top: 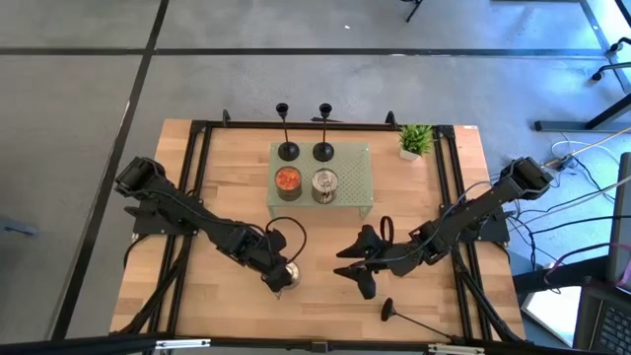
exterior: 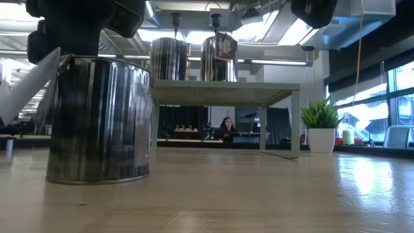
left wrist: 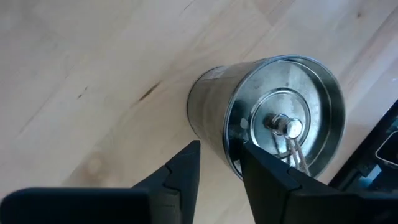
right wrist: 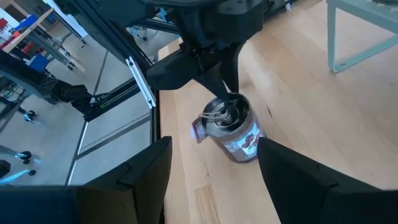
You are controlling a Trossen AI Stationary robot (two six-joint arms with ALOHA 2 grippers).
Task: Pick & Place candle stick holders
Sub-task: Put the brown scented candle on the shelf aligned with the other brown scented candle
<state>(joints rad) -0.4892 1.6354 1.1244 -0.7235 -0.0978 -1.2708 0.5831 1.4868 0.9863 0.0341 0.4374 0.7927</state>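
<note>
Starting on the left, our left hand (top: 283,279) hangs over a silver tin can (top: 289,275) on the counter (top: 227,177), its fingers (left wrist: 186,174) narrowed astride the can's rim, one outside the wall and one inside. Further right, our right hand (top: 353,262) hovers partly open and empty. The loose candle stick holder (top: 414,318) lies flat on the counter just behind and beside this hand, stem running away from its base, so we judge the right arm the nearer; two more holders (top: 286,148) stand upright on the green rack (top: 360,173) well ahead of both hands.
</note>
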